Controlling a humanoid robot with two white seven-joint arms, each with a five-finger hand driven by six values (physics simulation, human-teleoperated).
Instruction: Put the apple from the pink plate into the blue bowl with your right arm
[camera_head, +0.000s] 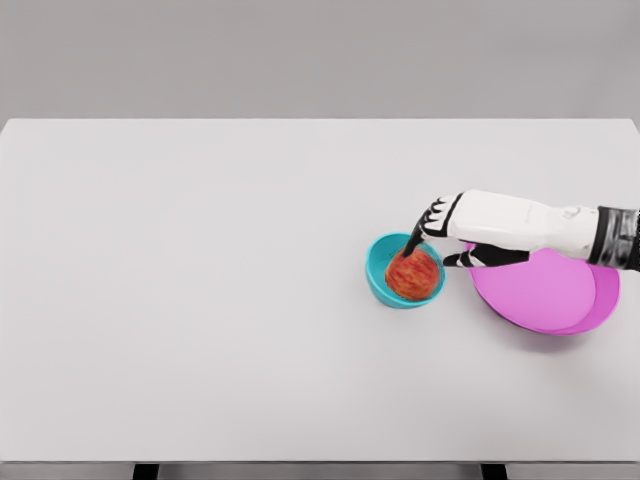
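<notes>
Blue bowl: one, right of the table's middle, holding one apple.
Apple: red-orange, sits inside the bowl and fills most of it.
Pink plate: one, just right of the bowl, bare, partly under the forearm.
Right hand: over the bowl's far-right rim, fingers loosely spread, gripping nothing; one dark fingertip reaches down to the apple's top.
Table: white, carrying bowl and plate.
</notes>
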